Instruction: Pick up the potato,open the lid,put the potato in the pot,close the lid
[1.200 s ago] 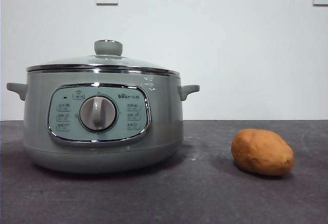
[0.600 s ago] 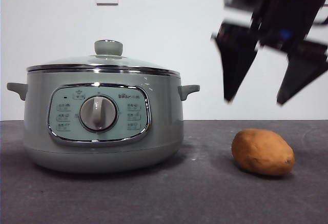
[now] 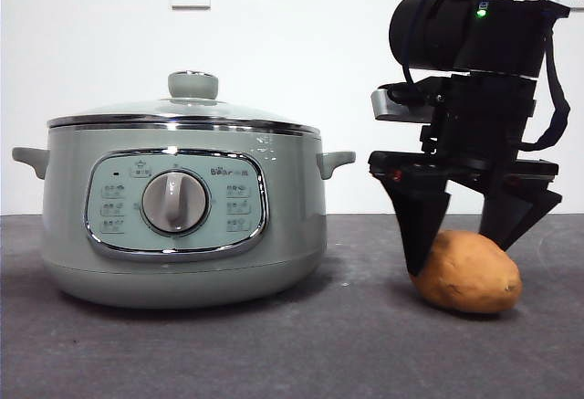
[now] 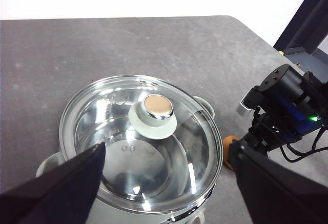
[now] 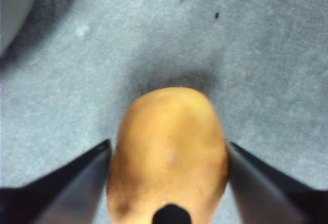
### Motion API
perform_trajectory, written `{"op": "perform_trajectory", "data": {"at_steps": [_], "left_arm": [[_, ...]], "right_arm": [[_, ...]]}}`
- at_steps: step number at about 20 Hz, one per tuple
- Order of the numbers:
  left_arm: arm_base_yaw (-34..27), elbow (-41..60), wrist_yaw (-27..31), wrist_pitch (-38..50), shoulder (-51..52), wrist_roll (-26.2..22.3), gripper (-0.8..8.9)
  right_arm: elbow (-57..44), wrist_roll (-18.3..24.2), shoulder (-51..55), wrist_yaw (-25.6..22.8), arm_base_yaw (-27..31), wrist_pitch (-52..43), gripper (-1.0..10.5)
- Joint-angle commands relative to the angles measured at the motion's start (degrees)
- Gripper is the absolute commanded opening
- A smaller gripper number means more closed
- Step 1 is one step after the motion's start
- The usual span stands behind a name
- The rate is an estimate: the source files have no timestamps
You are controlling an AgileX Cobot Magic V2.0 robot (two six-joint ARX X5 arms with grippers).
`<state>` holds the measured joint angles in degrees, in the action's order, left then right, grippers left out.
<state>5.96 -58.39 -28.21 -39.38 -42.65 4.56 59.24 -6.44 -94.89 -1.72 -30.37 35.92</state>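
While the right tool [image 3: 461, 239] sits low over the potato [image 3: 467, 272], its jaws are spread wide with one on each side of the spud, which looks like a setup for a squeeze across the short axis. From the right wrist view both jaws seem to be touching the skin, closing to grip the potato. The potato lies on the dark table [image 3: 347, 344], well apart from the pot [image 3: 182, 225] and off to one side of it.

The left tool [image 4: 169, 183] hangs above the pot, jaws open and empty, pretty much lined up over the lid [image 4: 141, 142]. That makes sense: one arm takes the potato, the other is parked where it can grab the pale green knob [image 4: 152, 115] when the lid has to come off. The lid is seated on the pot's rim, so the pot is closed for now.

Stuff that's hard to see: in the front view the right tool's near jaw covers part of the potato's side, and the jaw tips are tough to place against the table. The right wrist view cuts off the potato's near end. Through the glass lid the pot's inside is mostly reflections, though nothing obvious shows in there.
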Motion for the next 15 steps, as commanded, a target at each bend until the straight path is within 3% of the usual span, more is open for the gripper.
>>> {"op": "perform_trajectory", "data": {"at_steps": [1,8,12,15], "left_arm": [[0.1,-0.1,-0.3,0.1,-0.5,0.3,4.05],[1.1,-0.1,-0.4,1.9,-5.1,0.3,4.05],[4.9,-0.1,0.0,9.9,-10.9,0.7,4.04],[9.9,-0.2,5.7,16.4,-16.0,1.7,4.04]], "right_arm": [[0.1,-0.5,-0.5,-0.2,0.0,-0.3,-0.2],[0.1,-0.5,8.1,-0.1,-0.1,6.4,-0.2],[0.1,-0.6,16.9,-0.1,-0.1,10.8,-0.2],[0.1,-0.6,22.8,-0.2,-0.1,12.3,-0.2]]}}
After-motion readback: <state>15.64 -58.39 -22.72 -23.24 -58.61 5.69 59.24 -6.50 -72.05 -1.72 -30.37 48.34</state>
